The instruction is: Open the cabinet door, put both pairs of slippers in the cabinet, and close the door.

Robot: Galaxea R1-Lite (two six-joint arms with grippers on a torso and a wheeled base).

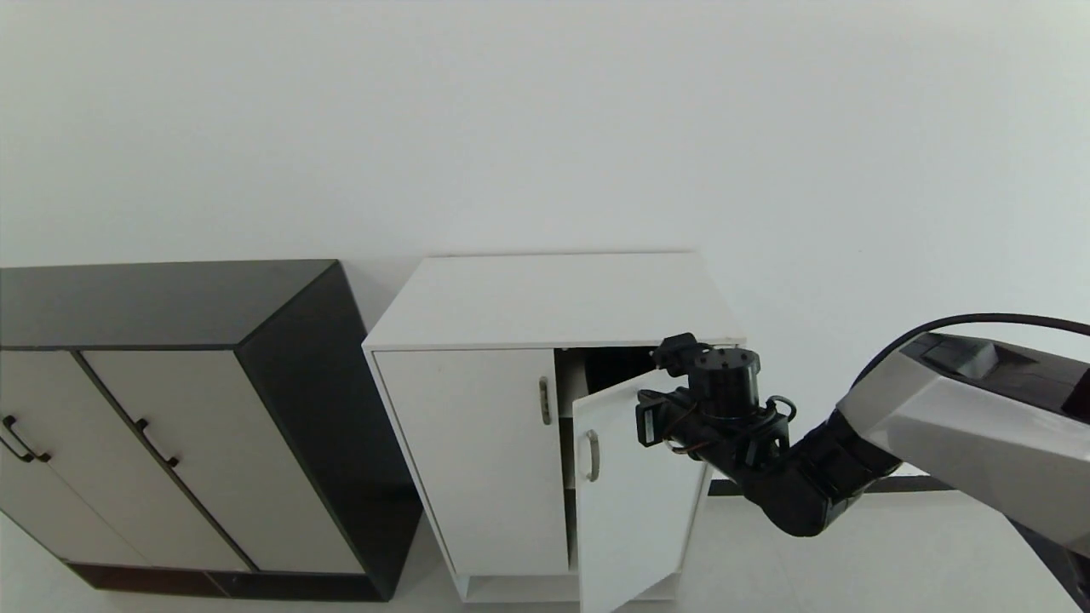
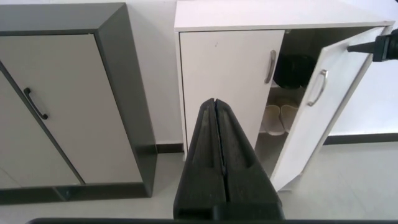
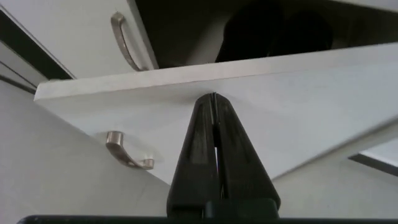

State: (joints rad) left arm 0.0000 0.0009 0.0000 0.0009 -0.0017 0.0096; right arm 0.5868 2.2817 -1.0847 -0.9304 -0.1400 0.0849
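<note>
The white cabinet (image 1: pixel 545 298) has its left door (image 1: pixel 477 451) closed and its right door (image 1: pixel 634 494) swung partly open. My right gripper (image 1: pixel 674 351) is shut, and its tip (image 3: pixel 214 99) rests against the top edge of that open door (image 3: pixel 280 124), on the outer face. Inside, a dark pair of slippers (image 2: pixel 295 70) lies on the upper shelf and a pale pair (image 2: pixel 280 118) on the shelf below. My left gripper (image 2: pixel 214 102) is shut on nothing and hangs well back from the cabinet front (image 2: pixel 227 81).
A dark cabinet (image 1: pixel 170 409) with at least three pale doors stands just left of the white one, with a narrow gap between them. A plain wall is behind both. Open floor (image 1: pixel 851 553) lies to the right of the swung door.
</note>
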